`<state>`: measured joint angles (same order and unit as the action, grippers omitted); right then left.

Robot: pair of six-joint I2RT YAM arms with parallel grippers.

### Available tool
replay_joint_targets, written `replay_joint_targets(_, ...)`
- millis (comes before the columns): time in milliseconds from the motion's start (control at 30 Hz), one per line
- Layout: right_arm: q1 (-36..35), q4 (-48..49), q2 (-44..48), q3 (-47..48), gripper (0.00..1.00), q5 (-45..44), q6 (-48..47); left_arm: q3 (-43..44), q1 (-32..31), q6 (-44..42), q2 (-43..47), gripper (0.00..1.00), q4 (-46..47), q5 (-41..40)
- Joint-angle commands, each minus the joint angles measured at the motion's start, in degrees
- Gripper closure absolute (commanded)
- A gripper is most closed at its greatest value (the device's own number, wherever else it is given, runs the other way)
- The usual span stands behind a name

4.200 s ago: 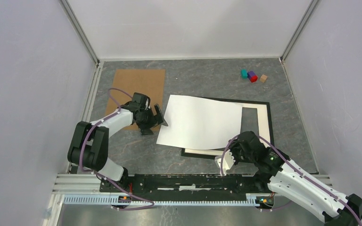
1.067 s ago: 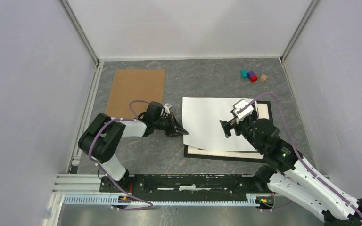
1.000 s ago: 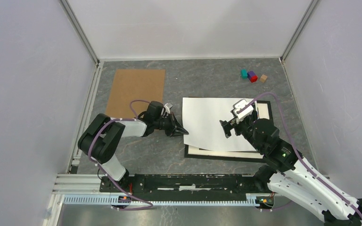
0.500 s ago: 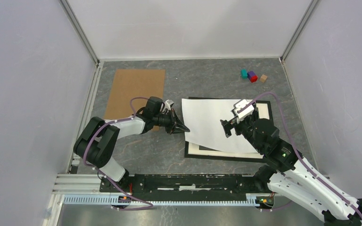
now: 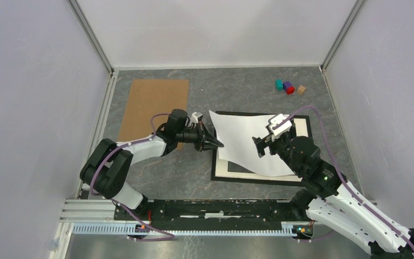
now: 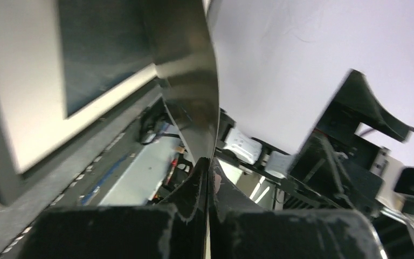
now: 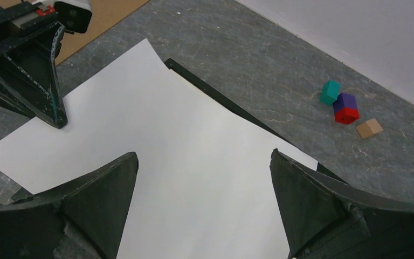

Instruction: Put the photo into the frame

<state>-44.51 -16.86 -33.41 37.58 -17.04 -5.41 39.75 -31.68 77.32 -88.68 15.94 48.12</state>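
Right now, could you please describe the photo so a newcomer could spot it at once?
Find the black frame mid-table. The photo is the big sheet over it, white back up, left edge pinched in the left end effector. Unlike the brown board beside it, it is white and lifted.

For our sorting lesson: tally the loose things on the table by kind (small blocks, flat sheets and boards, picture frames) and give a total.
Small blocks: 4 (teal block, purple block, red block, tan block)
Flat sheets and boards: 3 (photo, white mat, brown board)
Picture frames: 1 (black frame)
Total: 8
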Motion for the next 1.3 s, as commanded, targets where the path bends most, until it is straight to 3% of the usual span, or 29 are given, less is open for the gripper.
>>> replay_joint_targets(0,0.0,0.9,0.8,0.3,0.02,-1.3,1.0,3.1,-2.1,13.1,4.4,0.98,12.2,1.4)
replay_joint_targets(100,-0.1,0.8,1.4,0.4,0.02,-1.6,1.0,4.6,-3.4,13.0,6.9,0.98,13.8,1.1)
replay_joint_targets(300,0.0,1.3,1.9,0.0,0.02,-1.8,1.4,14.1,-4.0,-24.9,6.2,0.98,-24.3,1.4)
replay_joint_targets(467,0.0,1.0,1.7,0.9,0.02,-1.8,1.5,10.3,-2.7,-34.5,1.6,0.98,-29.6,1.1)
replay_joint_targets(700,0.0,0.7,2.7,0.8,0.02,-2.2,1.6,17.7,-0.7,-52.7,-3.4,0.98,-45.0,-1.8)
replay_joint_targets(767,0.0,0.9,2.7,0.6,0.02,-2.3,1.9,20.0,-0.7,-53.4,-5.1,0.98,-45.1,-1.4)
replay_joint_targets(867,0.0,1.1,2.9,0.3,0.02,-2.2,2.3,19.8,-0.7,-47.0,-6.9,0.98,-38.7,-1.8)
replay_joint_targets(1000,0.0,0.6,3.4,0.1,0.02,-2.6,2.3,13.8,-1.0,-33.5,-6.3,0.98,-22.3,-2.3)
replay_joint_targets(1167,0.0,1.0,4.3,-0.6,0.02,-3.4,2.2,12.8,-2.4,-34.6,-5.3,0.98,-17.7,-7.5)
replay_joint_targets(1267,0.0,0.9,4.1,-0.7,0.02,-3.4,2.2,11.8,-2.4,-30.0,-6.6,0.98,-13.2,-7.4)
